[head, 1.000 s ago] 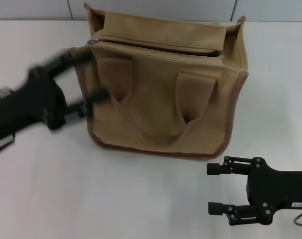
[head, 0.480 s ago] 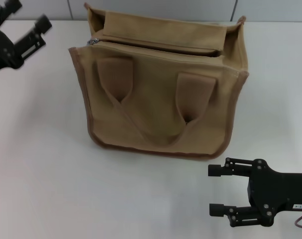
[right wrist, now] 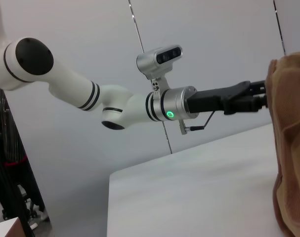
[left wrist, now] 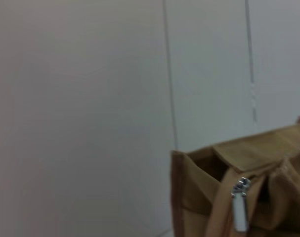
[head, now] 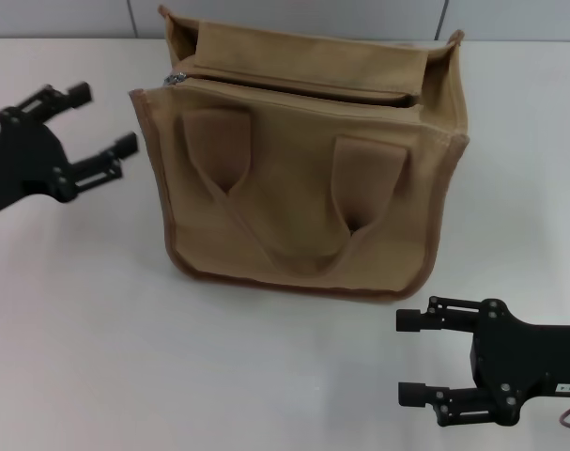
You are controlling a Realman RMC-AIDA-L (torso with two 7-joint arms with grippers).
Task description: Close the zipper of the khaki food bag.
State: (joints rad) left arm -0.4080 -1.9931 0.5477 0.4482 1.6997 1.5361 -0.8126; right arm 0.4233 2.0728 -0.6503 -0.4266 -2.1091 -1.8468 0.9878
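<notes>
While your left pincer (head: 101,123) hangs released just left of the khaki food bag (head: 303,178), touching nothing, the zipper (head: 294,86) is unzipped, pull tab (left wrist: 240,210) at the bag's left end. Right pincer (head: 418,357) sits released, low by the counter (head: 172,357) front. No readable writing.

Tan canvas all over the khaki food bag (head: 303,178), with darker brown piping along its edges and two strap handles (head: 294,202) in a slightly deeper tan. Khaki tape along the zipper (head: 294,85), ending in a shiny silver pull tab (left wrist: 240,207) at the left end. Plain white counter (head: 97,348), pale grey wall (head: 69,17) with thin dark seams, matte black on the left gripper (head: 103,120) and right gripper (head: 411,357), and a white-and-silver left arm (right wrist: 90,94) banded in black with a green light ring.
</notes>
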